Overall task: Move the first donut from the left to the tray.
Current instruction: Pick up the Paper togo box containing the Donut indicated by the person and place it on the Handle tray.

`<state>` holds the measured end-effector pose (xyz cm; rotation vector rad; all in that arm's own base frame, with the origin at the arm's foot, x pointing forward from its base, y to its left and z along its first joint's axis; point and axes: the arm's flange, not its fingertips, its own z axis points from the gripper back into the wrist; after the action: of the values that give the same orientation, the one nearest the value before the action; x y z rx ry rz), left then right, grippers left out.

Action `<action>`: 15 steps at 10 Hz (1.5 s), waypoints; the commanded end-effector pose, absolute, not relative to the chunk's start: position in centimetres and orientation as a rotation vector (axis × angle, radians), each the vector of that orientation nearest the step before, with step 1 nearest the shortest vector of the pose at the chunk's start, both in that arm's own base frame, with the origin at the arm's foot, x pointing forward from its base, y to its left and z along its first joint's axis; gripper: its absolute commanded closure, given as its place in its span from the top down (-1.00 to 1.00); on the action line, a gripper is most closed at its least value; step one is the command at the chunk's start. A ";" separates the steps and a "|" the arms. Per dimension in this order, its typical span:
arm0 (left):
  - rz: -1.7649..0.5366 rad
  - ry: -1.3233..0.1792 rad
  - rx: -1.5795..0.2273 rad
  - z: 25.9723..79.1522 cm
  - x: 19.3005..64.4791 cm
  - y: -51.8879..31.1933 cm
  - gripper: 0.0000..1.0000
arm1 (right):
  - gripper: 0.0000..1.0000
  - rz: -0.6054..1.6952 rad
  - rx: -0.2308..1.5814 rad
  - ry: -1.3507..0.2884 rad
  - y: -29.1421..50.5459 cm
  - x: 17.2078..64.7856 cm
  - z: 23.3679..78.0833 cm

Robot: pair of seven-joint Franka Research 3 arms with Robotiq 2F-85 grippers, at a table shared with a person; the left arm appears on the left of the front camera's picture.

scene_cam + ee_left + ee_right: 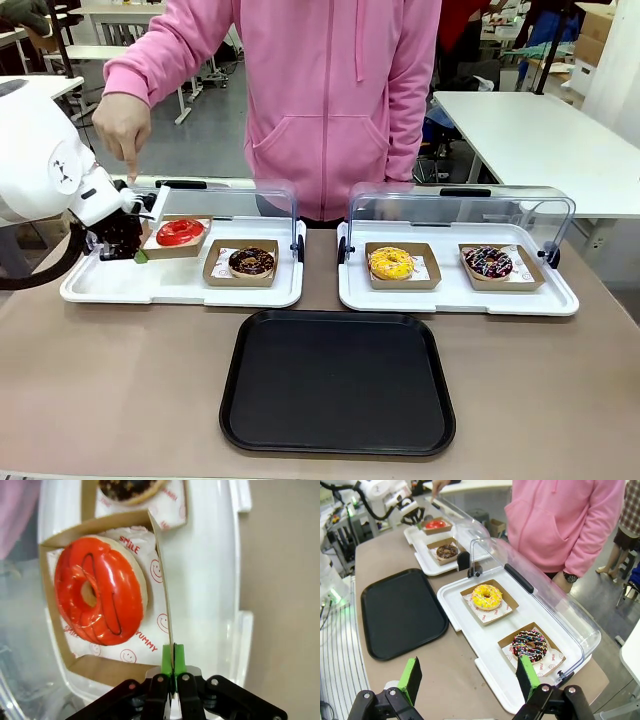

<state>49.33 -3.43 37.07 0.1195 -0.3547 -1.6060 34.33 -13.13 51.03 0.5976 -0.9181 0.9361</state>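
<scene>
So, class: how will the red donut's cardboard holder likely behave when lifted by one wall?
The thin cardboard holder, pinched by one wall in the left pincer, will probably flex and sag. The red donut sits loose on printed paper, so it may slide if tilted.

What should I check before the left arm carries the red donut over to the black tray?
1. Left tool shut on holder wall: ok.
2. Red donut seated in holder: ok.
3. Clear lid raised over it: ok.
4. Black tray bare: ok.
5. Person's hand away from the arm: not ok, pointing down close beside it.
6. Right tool open, well aside: ok.
</scene>
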 end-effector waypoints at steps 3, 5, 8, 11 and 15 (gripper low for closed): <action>-1.616 -0.395 0.157 37.4 44.1 -9.5 -0.96 | 1.00 0.951 0.598 -0.950 -13.1 34.6 51.1; -1.646 -0.405 0.204 38.2 41.1 -12.5 -0.96 | 1.00 0.951 0.598 -0.950 -13.1 34.6 51.1; -1.683 -0.371 0.186 39.1 37.7 -15.6 -0.96 | 1.00 0.951 0.598 -0.950 -13.1 34.6 51.1; -1.763 -0.336 0.058 39.1 33.1 -19.3 -0.96 | 1.00 0.951 0.598 -0.950 -13.1 34.6 51.1; -1.752 -0.403 0.196 40.3 29.2 -20.6 -0.96 | 1.00 0.951 0.598 -0.950 -13.1 34.6 51.1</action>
<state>33.26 -24.26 41.84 0.1154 -0.3684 -1.7950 34.34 -13.12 51.03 0.5968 -0.9171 0.9363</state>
